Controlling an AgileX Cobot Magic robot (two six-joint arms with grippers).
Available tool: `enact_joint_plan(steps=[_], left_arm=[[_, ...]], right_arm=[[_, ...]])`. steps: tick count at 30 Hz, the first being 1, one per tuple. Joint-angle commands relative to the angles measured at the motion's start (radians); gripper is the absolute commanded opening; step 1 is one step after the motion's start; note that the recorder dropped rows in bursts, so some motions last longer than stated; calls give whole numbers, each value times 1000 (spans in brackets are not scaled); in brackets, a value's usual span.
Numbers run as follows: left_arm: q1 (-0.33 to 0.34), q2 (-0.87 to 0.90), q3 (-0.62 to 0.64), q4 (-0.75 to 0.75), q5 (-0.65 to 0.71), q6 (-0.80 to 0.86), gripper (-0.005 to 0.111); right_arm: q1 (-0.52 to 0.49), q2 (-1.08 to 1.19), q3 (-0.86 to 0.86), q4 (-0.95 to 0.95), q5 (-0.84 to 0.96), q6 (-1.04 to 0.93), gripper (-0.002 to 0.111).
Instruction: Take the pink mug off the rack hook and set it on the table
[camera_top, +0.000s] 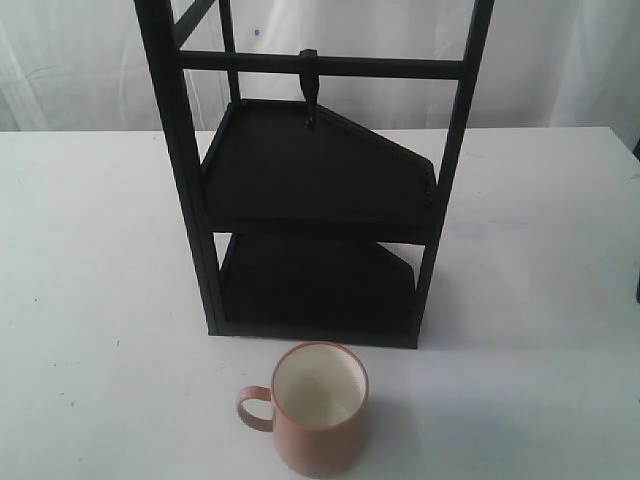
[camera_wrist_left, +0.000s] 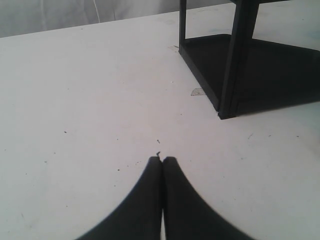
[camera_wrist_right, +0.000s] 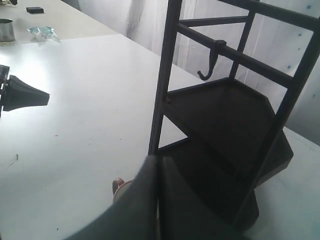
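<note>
The pink mug (camera_top: 318, 408) stands upright on the white table (camera_top: 90, 300), just in front of the black rack (camera_top: 320, 200), handle pointing left. The rack hook (camera_top: 309, 88) on the crossbar hangs bare. Neither gripper shows in the exterior view. My left gripper (camera_wrist_left: 162, 159) is shut on nothing, held well above bare table, short of the rack's foot (camera_wrist_left: 227, 112). My right gripper (camera_wrist_right: 157, 159) is shut and empty too; a sliver of the pink mug (camera_wrist_right: 119, 186) peeks out behind its fingers, and the rack hook (camera_wrist_right: 210, 65) shows beyond.
White curtain (camera_top: 560, 60) hangs behind the table. The rack has two dark shelves (camera_top: 320, 180). In the right wrist view a dark arm part (camera_wrist_right: 22, 95), a tin (camera_wrist_right: 6, 30) and a wrapped packet (camera_wrist_right: 42, 33) sit off to one side.
</note>
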Motion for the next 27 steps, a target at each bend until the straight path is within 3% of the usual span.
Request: enact_joint_plan(steps=[1,5,10,18,27], left_arm=[[1,-4,3,-1,1,0,0],[1,-4,3,-1,1,0,0],[1,-4,3,-1,1,0,0],[1,-4,3,-1,1,0,0],[1,-4,3,-1,1,0,0]], right_arm=[[3,-9,6,2,-6,7,0],[-60,-9,6,19,-6,7,0],[-216,-22,41,64,-26,2,0],[-554,-137,361,402,-302,-242,0],[-817,-259,525,407,-306,-289,0]])
